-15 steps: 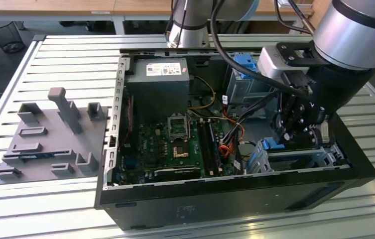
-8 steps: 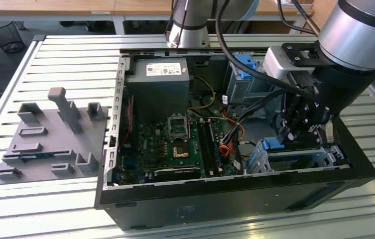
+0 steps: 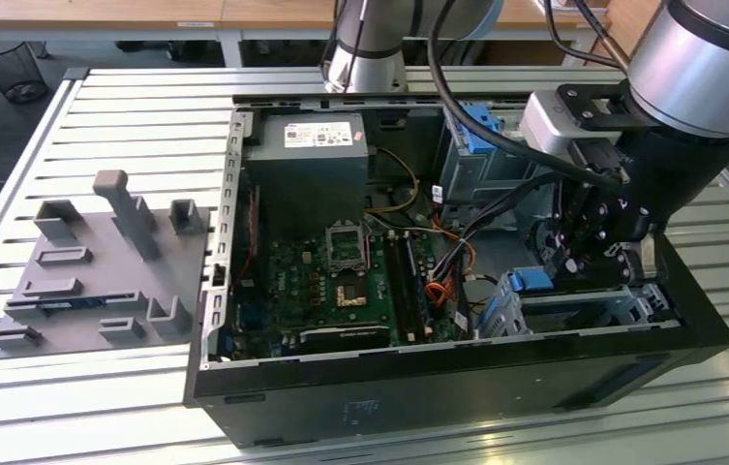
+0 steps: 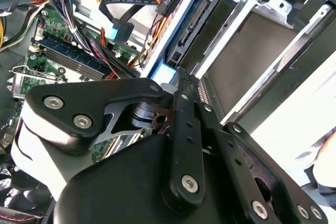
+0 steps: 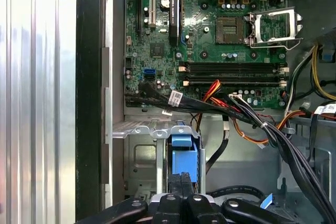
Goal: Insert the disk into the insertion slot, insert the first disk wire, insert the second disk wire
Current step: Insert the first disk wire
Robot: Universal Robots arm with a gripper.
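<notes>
The disk [image 5: 184,162] stands on edge in the insertion slot [image 5: 137,129], its bright blue carrier end facing up. In the second wrist view the disk's [image 4: 195,29] dark side and blue frame run along the grey cage [image 4: 273,9]. My gripper [image 5: 180,183] is shut, and its fingertips [image 4: 181,80] are right at the blue carrier's end; contact cannot be made out. In the exterior view the gripper [image 3: 565,281] reaches down into the case beside the blue carrier [image 3: 531,281] and the cage [image 3: 596,308]. A loose black wire with a blue plug [image 4: 118,31] hangs close by.
The open computer case [image 3: 468,378] lies on a slatted metal table [image 3: 119,107]. A motherboard [image 5: 210,30], a power supply [image 3: 306,160] and a bundle of black, red and orange cables [image 5: 231,109] crowd the space. A grey fixture block [image 3: 100,271] sits at the exterior view's left.
</notes>
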